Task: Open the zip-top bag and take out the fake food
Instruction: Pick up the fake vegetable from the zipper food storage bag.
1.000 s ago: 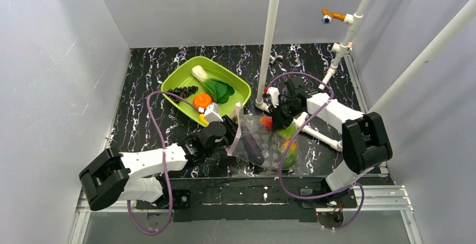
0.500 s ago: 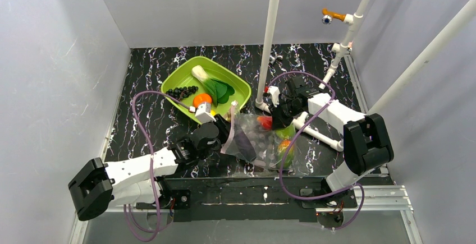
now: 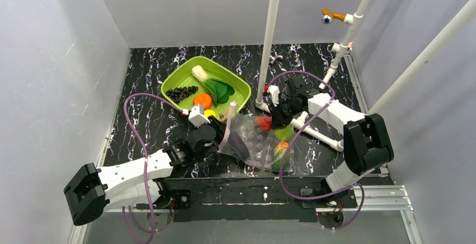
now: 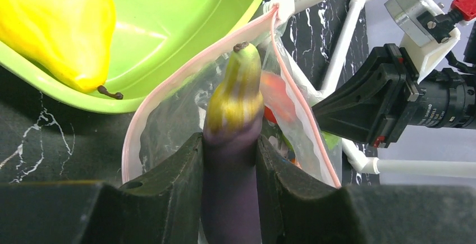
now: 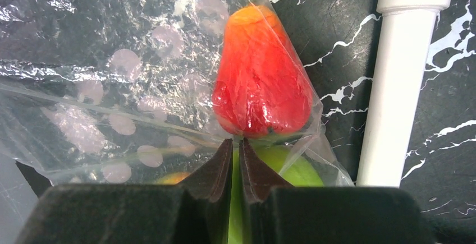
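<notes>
The left gripper [image 4: 229,140] is clamped on a glossy purple plastic eggplant [image 4: 233,143], one dark finger pressed to each side of it. The eggplant's yellow-green stem end points away from the wrist and stands in the open mouth of the clear crinkly plastic zip-top bag [image 4: 168,81], whose pinkish zip strip loops around it. In the overhead view the bag [image 3: 258,143] lies on the black marble-patterned table [image 3: 146,115] between the two arms, just beside the near corner of the lime-green square plastic tray [image 3: 238,81].

The right gripper [image 5: 236,143] has its jaws drawn together on a fold of the bag's film at the far side. A shiny red plastic fruit [image 5: 261,87] sits inside the bag right at those fingertips, and a green plastic apple [image 5: 292,168] lies under them, also inside. A green-and-orange fruit [image 3: 279,153] rests at the bag's near end.

The tray holds a yellow pear, a round orange [image 3: 202,100], a dark grape bunch [image 3: 182,92] and a white-stalked leafy green [image 3: 216,87]. A white plastic pipe [image 5: 401,87] stands just beside the bag.
</notes>
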### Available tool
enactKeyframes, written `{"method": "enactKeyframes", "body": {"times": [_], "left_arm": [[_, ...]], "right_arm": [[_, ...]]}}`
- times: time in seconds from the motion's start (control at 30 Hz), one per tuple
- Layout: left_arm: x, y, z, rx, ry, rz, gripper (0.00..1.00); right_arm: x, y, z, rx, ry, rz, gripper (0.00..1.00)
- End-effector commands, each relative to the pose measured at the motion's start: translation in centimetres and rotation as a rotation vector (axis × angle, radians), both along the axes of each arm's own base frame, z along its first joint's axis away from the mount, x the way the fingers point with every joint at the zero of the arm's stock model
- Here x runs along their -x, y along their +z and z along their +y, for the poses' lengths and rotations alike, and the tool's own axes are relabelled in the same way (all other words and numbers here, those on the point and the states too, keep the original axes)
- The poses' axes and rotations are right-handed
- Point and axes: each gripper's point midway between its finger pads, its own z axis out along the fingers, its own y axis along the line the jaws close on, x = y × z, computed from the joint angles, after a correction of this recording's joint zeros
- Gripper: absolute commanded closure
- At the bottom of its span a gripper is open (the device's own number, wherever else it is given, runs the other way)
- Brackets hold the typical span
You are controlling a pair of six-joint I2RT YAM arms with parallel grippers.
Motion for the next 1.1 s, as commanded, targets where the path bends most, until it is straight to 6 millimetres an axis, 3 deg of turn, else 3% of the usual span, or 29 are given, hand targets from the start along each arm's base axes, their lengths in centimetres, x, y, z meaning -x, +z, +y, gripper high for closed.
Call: {"method": "enactKeyframes", "body": {"times": [0.0,0.17,0.27,0.53,1.07], "left_arm": [[-0.8,1.1,1.3,-0.085,0.028,-0.08,1.0],[-1.3,0.4,1.2,-0.141,0.023,-0.094,1.0],[-1.6,1.4,0.1,-0.154,-0.036,-0.168,1.0],[-2.4,3.3,-0.2,-0.165,-0.034,-0.264,1.0],[-2.7,7.0,3.9,-0.171,0.064,-0.324,1.0]], "right_arm": [[-0.5,0.5,-0.2,0.003,-0.005,-0.031,0.85],[0.6,1.1,0.5,-0.051,0.053,-0.01,0.85],[1.4,1.7,0.9,-0.09,0.09,-0.009,0.85],[2.6,2.8,1.5,-0.15,0.157,-0.021,0.85],[2.6,3.0,1.5,-0.155,0.161,-0.043,0.84]]}}
